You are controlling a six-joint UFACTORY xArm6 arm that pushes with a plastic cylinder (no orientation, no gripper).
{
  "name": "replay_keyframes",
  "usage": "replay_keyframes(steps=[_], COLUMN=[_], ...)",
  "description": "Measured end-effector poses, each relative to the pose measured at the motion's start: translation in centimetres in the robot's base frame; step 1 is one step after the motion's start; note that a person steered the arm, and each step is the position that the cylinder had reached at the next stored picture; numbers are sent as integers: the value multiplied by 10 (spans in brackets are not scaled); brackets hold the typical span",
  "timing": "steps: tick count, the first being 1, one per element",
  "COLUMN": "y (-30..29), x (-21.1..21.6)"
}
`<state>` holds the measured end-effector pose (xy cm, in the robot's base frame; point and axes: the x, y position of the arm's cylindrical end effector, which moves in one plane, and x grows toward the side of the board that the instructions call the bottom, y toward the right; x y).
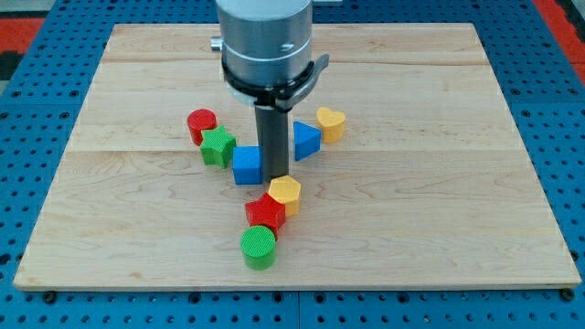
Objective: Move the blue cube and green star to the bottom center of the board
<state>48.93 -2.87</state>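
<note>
- The wooden board (439,137) lies on a blue pegboard table (558,110); the arm's grey housing (265,41) is cut off at the view's top and hides the board behind it
- My tip (272,176) is a bare rod that grasps nothing; it stands just to the view's right of the blue cube (247,165), seemingly touching it, though contact is hard to judge
- Green star (218,146) sits beyond the cube to the tip's left, against the red cylinder (201,123)
- Blue triangular block (306,140) and yellow heart (331,122) lie to the tip's upper right
- Just below the tip, blocking the way down: yellow block (286,192), red star (266,214), green cylinder (259,247)
</note>
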Motion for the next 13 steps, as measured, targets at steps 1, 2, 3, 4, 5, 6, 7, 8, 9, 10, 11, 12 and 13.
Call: replay_keyframes(steps=[1,2,3,4,5,6,7,8,9,10,11,12,13], y=[1,37,80,35,-12,-31,-30,-84,-70,-80,-86,-108,-184], x=[-8,-46,-50,-48,-12,-31,-60,-51,-9,5,-17,20,21])
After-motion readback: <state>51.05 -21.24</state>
